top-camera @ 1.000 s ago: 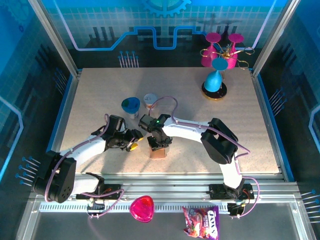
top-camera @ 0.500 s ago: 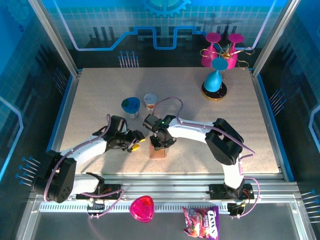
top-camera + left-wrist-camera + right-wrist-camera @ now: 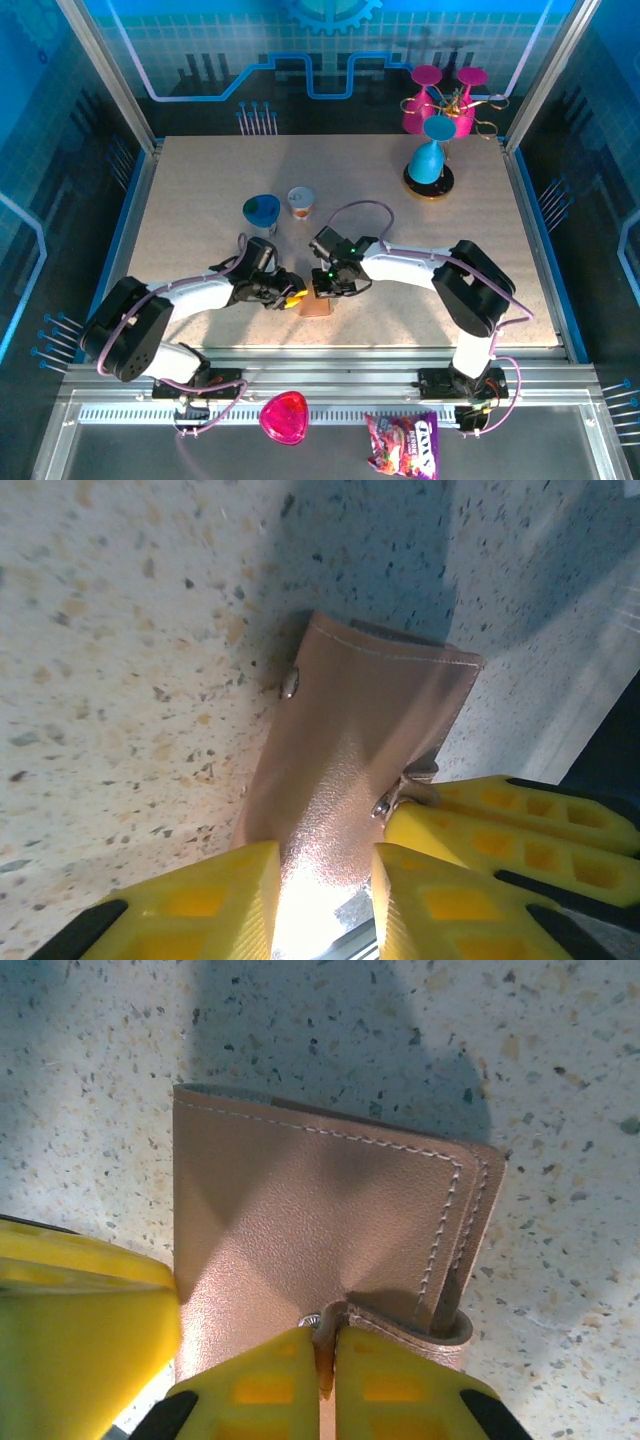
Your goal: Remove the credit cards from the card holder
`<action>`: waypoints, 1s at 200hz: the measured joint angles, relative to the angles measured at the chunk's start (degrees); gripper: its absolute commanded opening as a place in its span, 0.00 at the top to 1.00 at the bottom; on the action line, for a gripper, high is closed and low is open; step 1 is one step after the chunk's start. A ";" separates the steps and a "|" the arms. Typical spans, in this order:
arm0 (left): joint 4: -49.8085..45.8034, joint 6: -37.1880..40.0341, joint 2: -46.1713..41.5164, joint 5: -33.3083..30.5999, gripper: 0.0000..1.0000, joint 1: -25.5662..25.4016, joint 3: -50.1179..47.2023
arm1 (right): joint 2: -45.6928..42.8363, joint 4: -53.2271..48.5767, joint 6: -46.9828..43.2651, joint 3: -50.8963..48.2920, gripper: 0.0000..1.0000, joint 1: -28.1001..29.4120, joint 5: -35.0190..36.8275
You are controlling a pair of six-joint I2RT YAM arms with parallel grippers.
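Observation:
The tan-pink card holder (image 3: 318, 304) lies folded on the table near the front edge. My right gripper (image 3: 331, 284) is shut on its thin snap strap (image 3: 326, 1345), which it pinches upright between its fingertips. My left gripper (image 3: 291, 297) is partly open, with its yellow fingers (image 3: 205, 905) spread over the near end of the card holder (image 3: 350, 750). The right gripper's yellow fingers (image 3: 520, 825) touch the holder's right edge in the left wrist view. In the right wrist view the stitched leather (image 3: 300, 1210) shows closed. The credit cards are hidden.
Behind the grippers stand a blue cup (image 3: 262, 210) and a small can (image 3: 300, 201). Upside-down blue and pink goblets on a rack sit at the back right. A pink dish (image 3: 284, 417) and a candy bag (image 3: 403, 444) lie below the table's front rail.
My left gripper has moved right and now reaches the card holder. The right arm has swung right and lower, its gripper still at the holder's top.

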 measured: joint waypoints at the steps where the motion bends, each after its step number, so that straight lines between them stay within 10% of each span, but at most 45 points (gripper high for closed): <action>1: 0.02 -0.07 0.04 0.00 0.71 -0.02 0.02 | -0.04 0.11 0.04 -0.11 0.92 -0.02 -0.07; 200: -3.17 -0.26 1.68 -1.73 0.68 -0.61 3.80 | -7.69 2.80 2.34 -8.20 0.76 -5.60 -0.09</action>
